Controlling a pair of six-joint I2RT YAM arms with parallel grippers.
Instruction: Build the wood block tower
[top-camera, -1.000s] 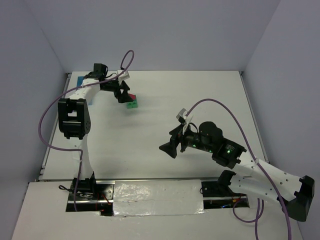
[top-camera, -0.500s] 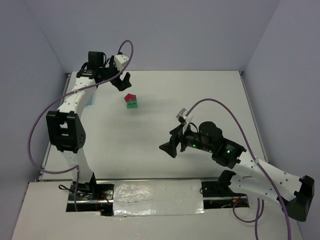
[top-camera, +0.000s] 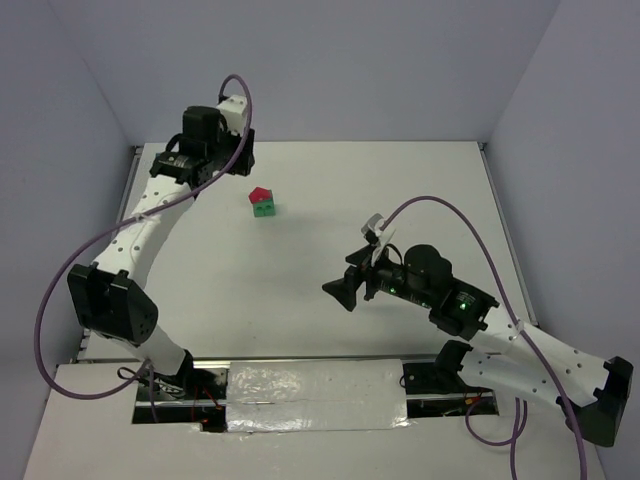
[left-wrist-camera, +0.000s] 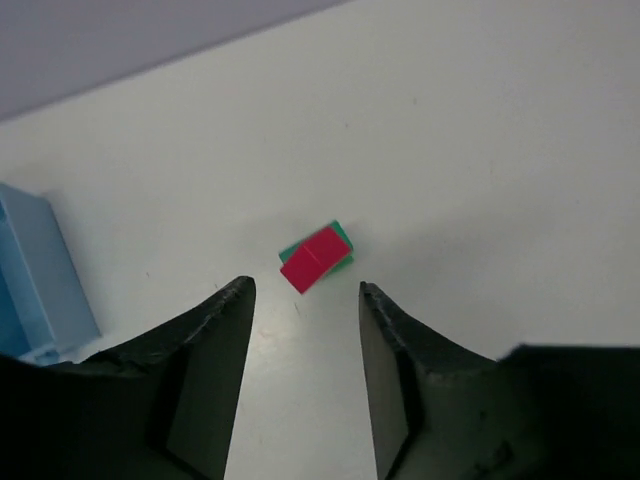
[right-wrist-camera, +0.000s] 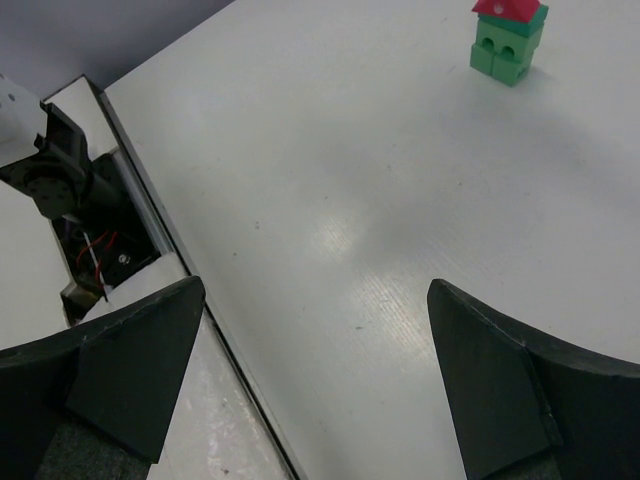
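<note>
Table (top-camera: 330, 200): white, walled on three sides. Right gripper (top-camera: 338, 291): over the near right part, jaws at full spread, empty. Left gripper (top-camera: 240, 160): above the far left corner, jaws moderately apart, empty, clear of the tower. Light blue box (left-wrist-camera: 40, 270): at the far left corner. Wood block tower (top-camera: 263, 203): stands on the far half, left of centre, red roof piece (top-camera: 261, 194) seated on green blocks (top-camera: 265, 210).

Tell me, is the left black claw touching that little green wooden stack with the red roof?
Apart. The left wrist view shows white table between the left gripper and the green-and-red wooden block tower.
</note>
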